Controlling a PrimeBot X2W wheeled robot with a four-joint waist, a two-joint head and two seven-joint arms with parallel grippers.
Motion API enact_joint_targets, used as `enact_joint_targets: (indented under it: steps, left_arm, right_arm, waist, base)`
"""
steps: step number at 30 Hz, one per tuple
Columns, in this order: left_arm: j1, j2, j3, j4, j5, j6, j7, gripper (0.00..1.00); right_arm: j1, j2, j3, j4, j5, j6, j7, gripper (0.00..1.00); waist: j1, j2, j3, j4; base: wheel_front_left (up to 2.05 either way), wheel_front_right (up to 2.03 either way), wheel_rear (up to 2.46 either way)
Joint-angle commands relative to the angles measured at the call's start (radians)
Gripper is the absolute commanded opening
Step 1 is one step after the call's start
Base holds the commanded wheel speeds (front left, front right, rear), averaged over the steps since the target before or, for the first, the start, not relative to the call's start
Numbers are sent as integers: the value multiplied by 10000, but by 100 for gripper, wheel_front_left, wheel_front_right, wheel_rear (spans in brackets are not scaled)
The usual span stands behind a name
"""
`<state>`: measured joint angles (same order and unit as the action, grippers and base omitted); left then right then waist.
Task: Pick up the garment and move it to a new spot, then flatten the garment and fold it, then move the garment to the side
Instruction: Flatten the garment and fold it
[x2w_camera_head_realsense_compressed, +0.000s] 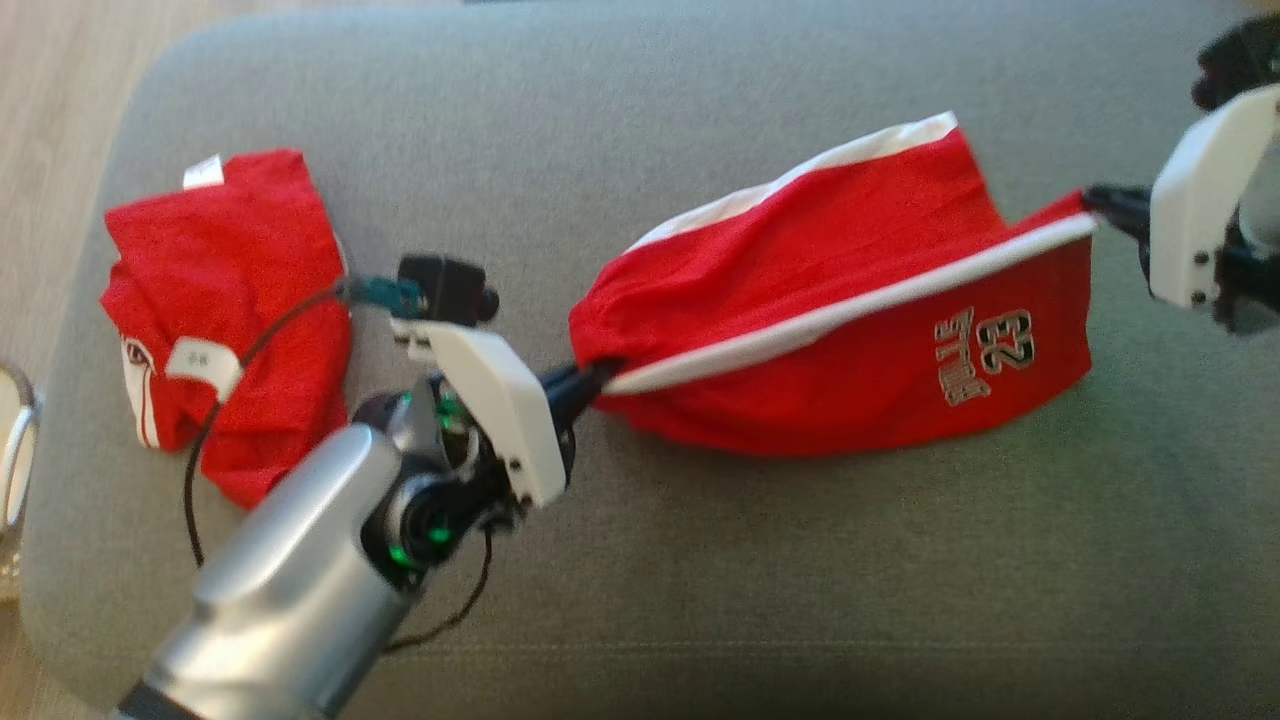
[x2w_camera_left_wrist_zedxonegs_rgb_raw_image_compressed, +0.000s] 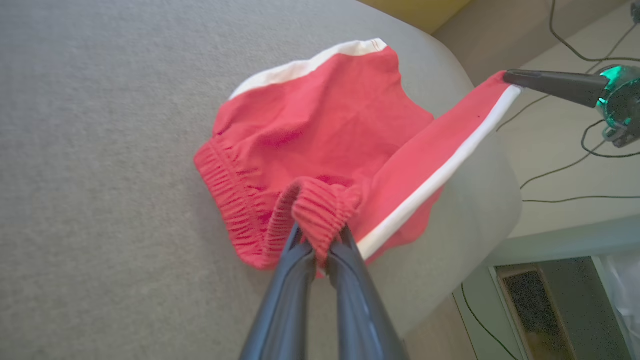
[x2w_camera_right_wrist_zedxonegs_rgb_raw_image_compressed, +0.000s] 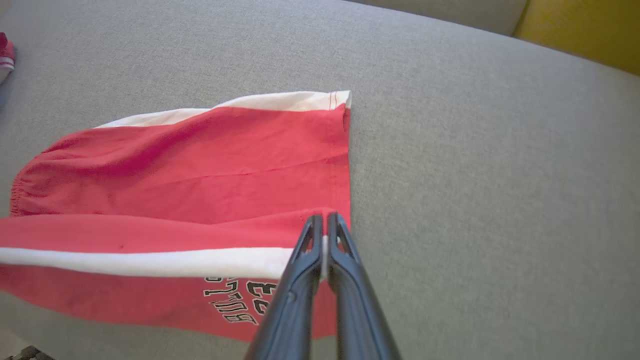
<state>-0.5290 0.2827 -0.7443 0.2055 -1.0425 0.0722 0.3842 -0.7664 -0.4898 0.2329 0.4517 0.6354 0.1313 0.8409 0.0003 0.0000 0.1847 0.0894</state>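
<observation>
The garment (x2w_camera_head_realsense_compressed: 850, 310) is a pair of red shorts with white side stripes and a printed number, stretched between my two grippers above the grey cushion (x2w_camera_head_realsense_compressed: 700, 560). My left gripper (x2w_camera_head_realsense_compressed: 600, 378) is shut on the bunched elastic waistband (x2w_camera_left_wrist_zedxonegs_rgb_raw_image_compressed: 320, 210). At the far right, my right gripper (x2w_camera_head_realsense_compressed: 1095, 200) is shut on the white-striped hem corner (x2w_camera_right_wrist_zedxonegs_rgb_raw_image_compressed: 320, 245). One leg (x2w_camera_right_wrist_zedxonegs_rgb_raw_image_compressed: 225, 150) lies flat on the cushion (x2w_camera_right_wrist_zedxonegs_rgb_raw_image_compressed: 475, 150) while the gripped side is lifted and taut.
A second red garment (x2w_camera_head_realsense_compressed: 230, 310) lies folded at the cushion's left end. The cushion's rounded edge (x2w_camera_left_wrist_zedxonegs_rgb_raw_image_compressed: 480, 210) drops to a floor with cables (x2w_camera_left_wrist_zedxonegs_rgb_raw_image_compressed: 575, 170). A white round object (x2w_camera_head_realsense_compressed: 15, 450) sits at the far left.
</observation>
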Motion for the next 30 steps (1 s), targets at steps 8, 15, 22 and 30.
enact_joint_targets:
  steps: [8,15,22,30]
  left_arm:
    - [-1722,-198,735,539,-14,-92,-28,0]
    - [-2606,-582,951,1340,8,-236,-292,0]
    - [-3186,-956,984,2218,42,-405,-516,0]
    - [-3752,-1261,901,3209,324,-572,-969,100]
  right_arm:
    - [-1651,193,618,833,-165,-6,-790,0]
    - [-2716,302,1044,1831,-263,-6,-1563,0]
    - [-3372,423,1424,2741,-222,-6,-2302,0]
    - [-3837,605,1949,3488,-68,-6,-2900,0]
  waist:
    - [-3,0,1160,375]
    - [-3,0,1702,484]
    - [-3,0,2107,550]
    - [-3,0,2487,504]
  base:
    - [0,0,0]
    - [0,0,0]
    - [0,0,0]
    - [0,0,0]
